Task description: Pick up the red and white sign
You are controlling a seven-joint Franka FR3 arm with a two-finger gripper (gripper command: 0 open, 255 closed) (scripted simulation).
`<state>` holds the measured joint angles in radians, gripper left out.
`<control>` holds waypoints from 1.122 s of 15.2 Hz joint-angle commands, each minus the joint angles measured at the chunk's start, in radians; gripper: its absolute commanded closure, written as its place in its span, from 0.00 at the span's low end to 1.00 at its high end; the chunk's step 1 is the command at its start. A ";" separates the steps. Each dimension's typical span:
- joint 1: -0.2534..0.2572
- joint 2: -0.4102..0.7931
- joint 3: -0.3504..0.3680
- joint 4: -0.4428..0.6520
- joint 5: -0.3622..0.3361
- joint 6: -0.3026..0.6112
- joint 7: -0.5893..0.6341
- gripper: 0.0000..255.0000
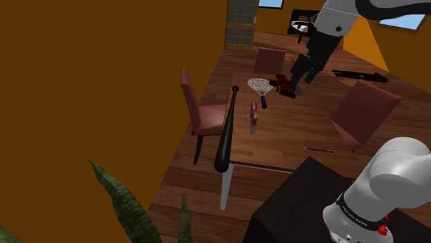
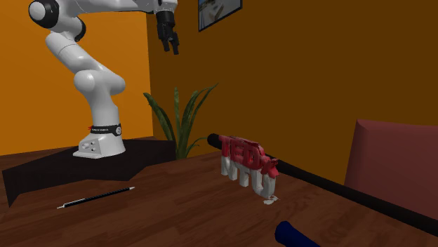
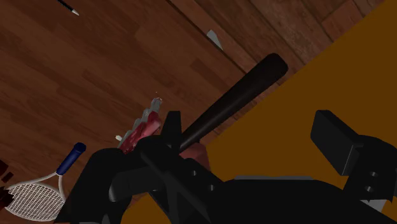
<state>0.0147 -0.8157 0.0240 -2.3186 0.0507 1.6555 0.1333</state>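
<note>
tool: released, fingers spread apart with nothing between them; the tool (image 2: 170, 45) is held high over the table (image 2: 175, 210), well apart from the sign.
sign: the sign (image 2: 247, 165), red on top with white letters below, is stood upright on the table, between the black baseball bat (image 2: 330, 188) and the blue racket handle (image 2: 295, 235).
bat: laid along the table edge just behind the sign; whether the two touch cannot be told.
racket: the tennis racket (image 1: 260, 85) is laid flat, its handle ended near the sign.
risk, tipping: the sign is judged narrow at the base; it is likely knocked flat if one finger is landed before the other.
risk, bat: a finger could be brought down on the bat, which would then be rolled into the sign or off the table.
risk, slip: the letter shapes are uneven, so a shallow pinch may be lost on the lift.
risk, alignment: in the wrist view the sign (image 3: 141, 129) is partly hidden by one finger (image 3: 170, 124), so an offset descent is judged possible.
pen: the pen (image 2: 96, 198) is laid well apart; no hazard is expected from it.
</note>
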 commanded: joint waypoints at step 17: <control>-0.118 0.518 -0.022 0.100 -0.035 0.372 0.163 0.00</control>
<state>-0.0973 -0.3386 0.0027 -2.2354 0.0177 2.0049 0.2829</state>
